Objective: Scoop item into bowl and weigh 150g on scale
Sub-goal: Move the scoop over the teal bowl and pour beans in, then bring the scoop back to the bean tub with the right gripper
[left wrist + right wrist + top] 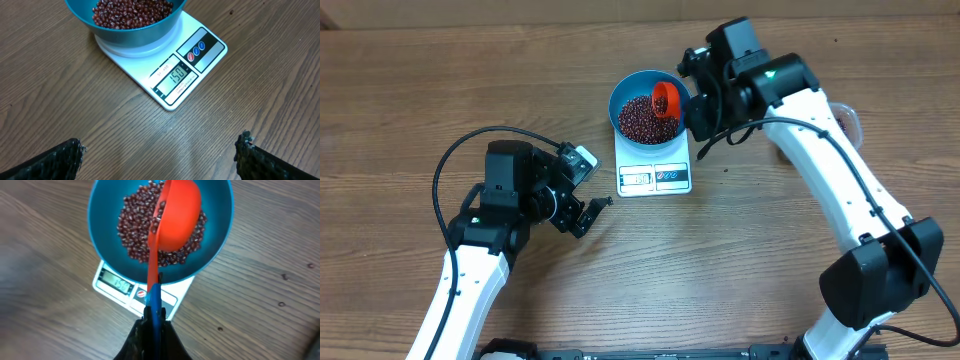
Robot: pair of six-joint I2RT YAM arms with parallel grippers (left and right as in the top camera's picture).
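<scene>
One wooden bench [420,80] carries everything I can see. Both arms are over it, the left on its own side and the right reaching in from the far right.

Scale [655,170]: white, flat on the bench at centre. Its display [176,76] faces the left wrist camera and reads 150.

Bowl [625,95]: blue, upright, seated on the scale's platform. It overhangs the platform's far edge and leaves the display uncovered.

Clear container [853,122]: only an edge shows behind the right arm. I cannot make out what it contains.

Left hand [594,215]: jaws spread fully wide with nothing between them. It is over bare bench to the left of the scale, apart from it.

Right hand [152,330]: fingers closed tight on the blue end of a scoop's handle, beside the bowl's right rim.

Scoop [177,215]: orange-red cup, held inside the bowl's rim over the heap. I cannot tell whether it touches the heap.

Beans [132,230]: small, dark red-brown, lying as a loose heap across the bottom of the bowl. A few dark specks lie on the bench to the right of the scale, too small to identify.
</scene>
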